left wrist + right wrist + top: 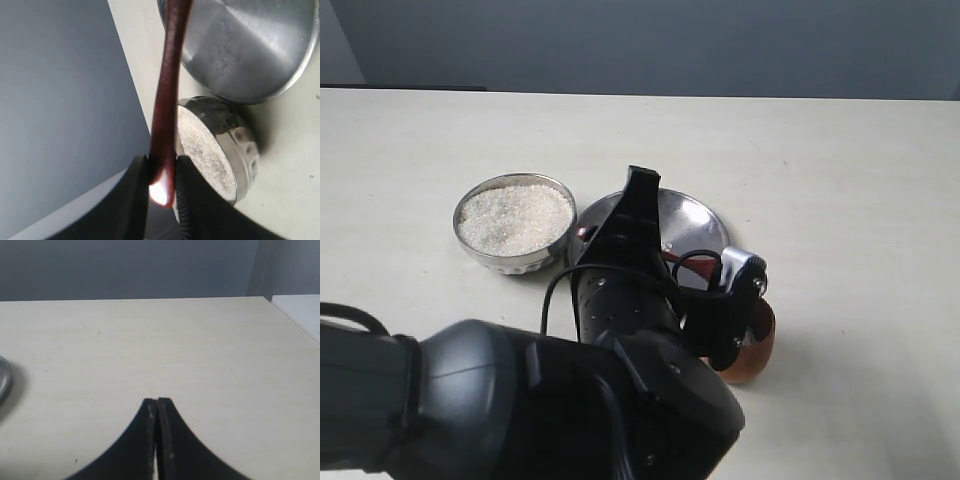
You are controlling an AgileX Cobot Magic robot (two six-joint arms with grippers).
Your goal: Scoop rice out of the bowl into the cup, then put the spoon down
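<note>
The steel bowl (515,225) holds a level heap of white rice (513,216) at the left of the table. In the left wrist view the bowl (240,150) and its rice (202,147) lie just beside my left gripper (162,175), which is shut on the thin handle of the reddish-brown spoon (167,85). The spoon's head runs out of that frame. From outside, the left gripper (641,182) hangs over the left part of the plate. The brown cup (763,343) stands behind the arm, half hidden. My right gripper (157,402) is shut and holds nothing.
A wide flat steel plate (695,222) lies right of the bowl, its rim showing in the wrist views (250,45) (3,380). The bulky black left arm (520,400) fills the front of the exterior view. A white ledge (300,310) borders the table.
</note>
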